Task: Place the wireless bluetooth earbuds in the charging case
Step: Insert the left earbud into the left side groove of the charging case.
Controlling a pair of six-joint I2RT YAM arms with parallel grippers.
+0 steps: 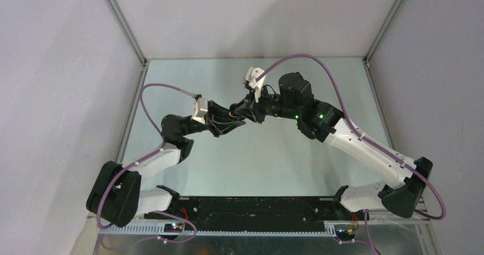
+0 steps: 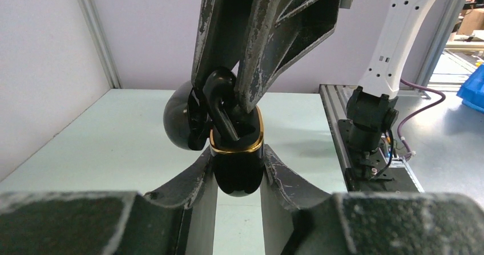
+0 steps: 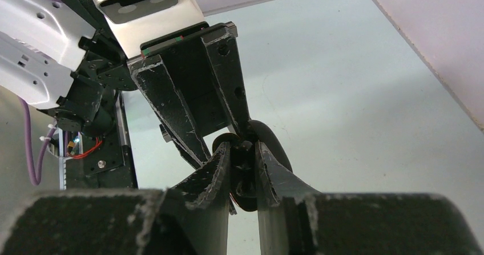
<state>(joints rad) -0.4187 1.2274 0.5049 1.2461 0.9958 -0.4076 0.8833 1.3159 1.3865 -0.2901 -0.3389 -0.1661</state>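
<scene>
Above the middle of the table, the two grippers meet tip to tip. My left gripper [image 2: 237,159] is shut on the glossy black charging case [image 2: 240,175], which has a gold rim. Its lid [image 2: 178,121] hangs open to the left. My right gripper [image 3: 242,152] comes from above and is shut on a black earbud [image 2: 220,104], whose stem reaches down into the case mouth. In the right wrist view the earbud [image 3: 244,166] is a dark shape between the fingers, with the case [image 3: 275,146] behind. From the top view, the left gripper [image 1: 230,124] and right gripper [image 1: 240,111] hide only part of the case.
The pale green table [image 1: 251,158] is bounded by grey walls and metal corner posts [image 1: 122,24]. A black mounting rail [image 1: 251,206] runs along the near edge. The right arm's base [image 2: 371,115] stands at the table's side, with a blue bin [image 2: 474,86] beyond it.
</scene>
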